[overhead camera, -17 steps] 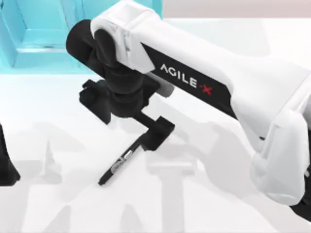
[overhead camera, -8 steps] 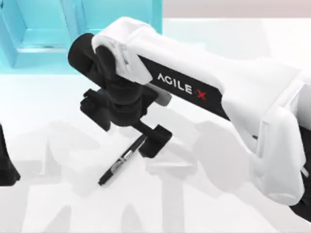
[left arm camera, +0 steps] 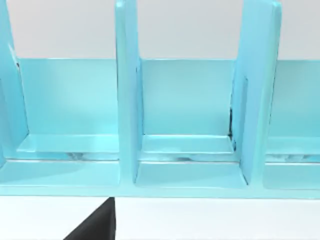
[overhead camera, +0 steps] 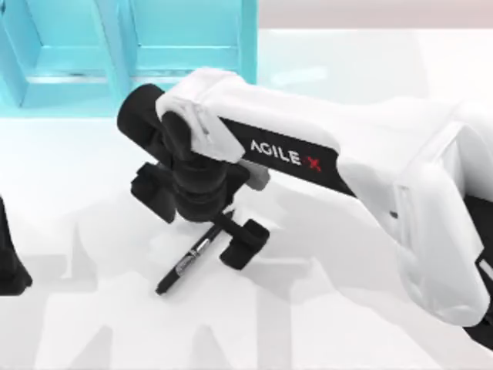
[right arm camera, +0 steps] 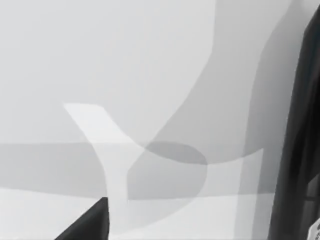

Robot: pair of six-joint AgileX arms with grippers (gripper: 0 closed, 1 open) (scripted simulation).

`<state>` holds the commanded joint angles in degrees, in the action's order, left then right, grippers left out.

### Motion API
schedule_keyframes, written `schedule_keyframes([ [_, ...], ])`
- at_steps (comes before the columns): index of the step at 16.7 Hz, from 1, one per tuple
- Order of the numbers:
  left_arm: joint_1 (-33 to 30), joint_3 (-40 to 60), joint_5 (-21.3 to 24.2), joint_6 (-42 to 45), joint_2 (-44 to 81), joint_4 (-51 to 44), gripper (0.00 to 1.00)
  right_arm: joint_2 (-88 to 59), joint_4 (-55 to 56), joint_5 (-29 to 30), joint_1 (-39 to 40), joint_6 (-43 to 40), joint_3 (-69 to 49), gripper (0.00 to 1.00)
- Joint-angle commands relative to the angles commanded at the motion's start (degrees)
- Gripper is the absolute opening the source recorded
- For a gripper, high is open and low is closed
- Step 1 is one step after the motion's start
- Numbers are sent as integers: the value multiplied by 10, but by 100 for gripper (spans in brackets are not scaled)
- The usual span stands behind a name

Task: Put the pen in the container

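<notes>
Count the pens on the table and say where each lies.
1. The pen lies on the white table in front of the container, its upper end under the right gripper. The arm could hide others.

Black pen [overhead camera: 187, 262], turquoise container [overhead camera: 115, 58]

Our right arm reaches across, wrist bent down, right gripper [overhead camera: 206, 245] low; left arm parked at left edge.

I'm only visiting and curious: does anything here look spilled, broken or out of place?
Nothing stands out. The pen lies slanted on the white table, outside the container, with the right gripper at its upper end.
</notes>
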<state>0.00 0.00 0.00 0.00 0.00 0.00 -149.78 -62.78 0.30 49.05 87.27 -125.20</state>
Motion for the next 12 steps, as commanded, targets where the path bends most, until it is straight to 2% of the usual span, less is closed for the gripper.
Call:
schedule_keyframes([
  [3,0,0,0,0,0,0,100,0,0,0,0,0,0,100],
  [12,0,0,0,0,0,0,100,0,0,0,0,0,0,32],
])
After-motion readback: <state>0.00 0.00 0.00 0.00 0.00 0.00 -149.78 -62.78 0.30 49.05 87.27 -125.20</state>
